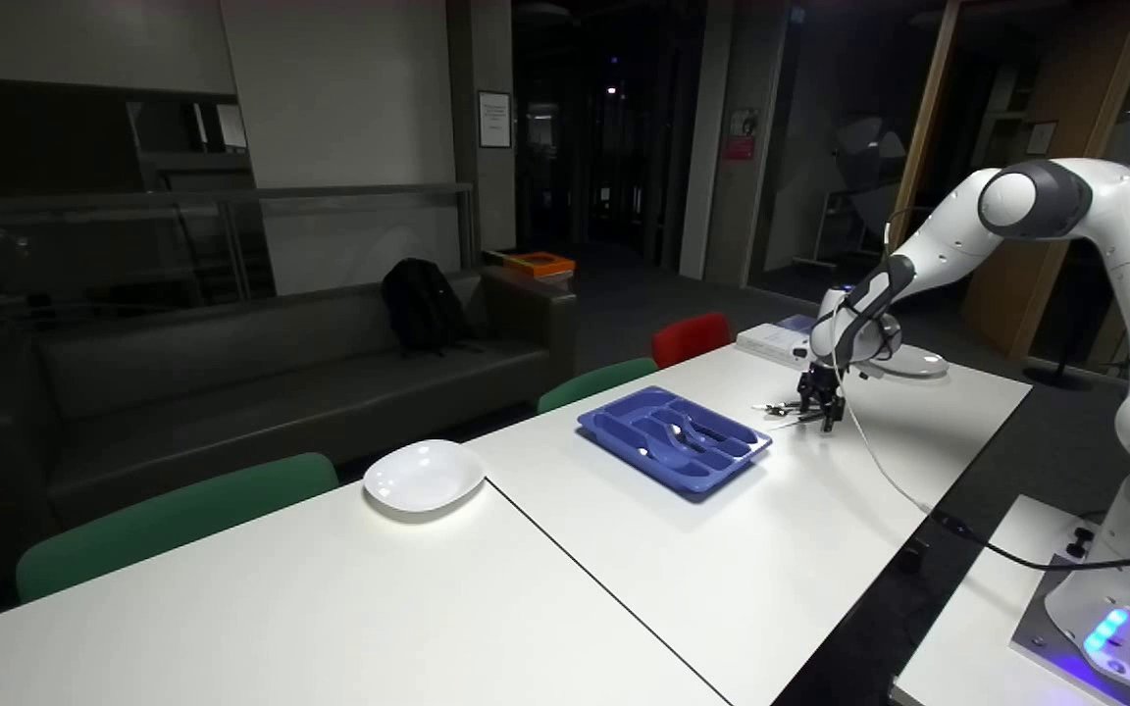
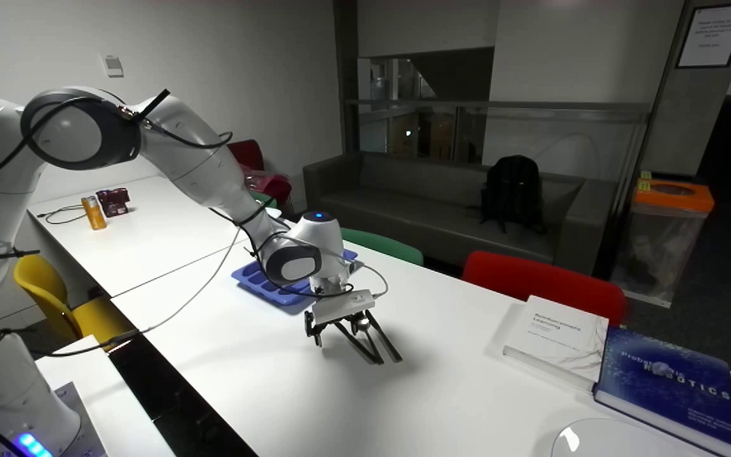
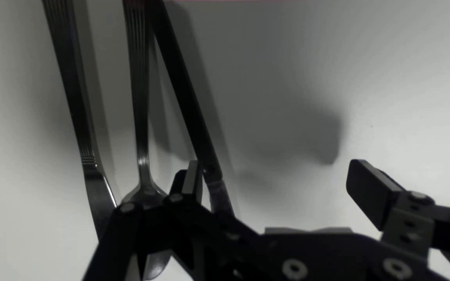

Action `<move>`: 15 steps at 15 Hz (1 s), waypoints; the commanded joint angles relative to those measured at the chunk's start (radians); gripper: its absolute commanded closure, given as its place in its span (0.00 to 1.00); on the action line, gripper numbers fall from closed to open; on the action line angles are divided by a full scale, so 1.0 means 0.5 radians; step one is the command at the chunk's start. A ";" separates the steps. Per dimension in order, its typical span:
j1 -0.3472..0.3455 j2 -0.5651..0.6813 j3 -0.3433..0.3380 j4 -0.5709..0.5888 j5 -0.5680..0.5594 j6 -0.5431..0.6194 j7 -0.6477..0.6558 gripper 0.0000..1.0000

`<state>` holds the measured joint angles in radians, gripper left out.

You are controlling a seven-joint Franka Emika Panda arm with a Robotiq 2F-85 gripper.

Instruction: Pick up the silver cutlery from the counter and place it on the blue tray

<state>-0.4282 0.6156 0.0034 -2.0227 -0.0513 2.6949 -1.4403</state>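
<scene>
Silver and black cutlery point(image 3: 140, 78), three pieces, on a white table point(image 1: 800, 529); gripper point(image 3: 275, 171) with fingers point(image 3: 371, 191) spread wide.
Wrist view: ribbed-handled knife point(image 3: 72, 78), left side of frame; ribbed-handled spoon point(image 3: 143, 136), right of it, part-hidden by the gripper; black-handled knife point(image 3: 185, 93), slanting from the top edge to just beside the inner face of the left-of-frame finger point(image 3: 191, 183), contact cannot be told. Both ribbed pieces lie left of that finger, outside the gap. Ribbing shows here only. Blue tray point(image 1: 734, 465): in both exterior views, beyond the wrist frame; right of centre in an exterior view, with further cutlery point(image 1: 678, 429) in its compartments. Yellow chair point(image 2: 42, 282): left side of an exterior view only.
</scene>
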 commanded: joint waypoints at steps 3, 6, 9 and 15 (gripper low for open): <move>-0.093 0.075 0.044 0.088 0.041 -0.026 -0.119 0.00; -0.096 0.104 0.041 0.129 0.036 -0.044 -0.129 0.00; -0.092 0.122 0.042 0.168 0.036 -0.057 -0.128 0.00; -0.085 0.132 0.036 0.212 0.035 -0.079 -0.115 0.00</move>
<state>-0.4499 0.6737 0.0061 -1.9479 -0.0511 2.6859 -1.4665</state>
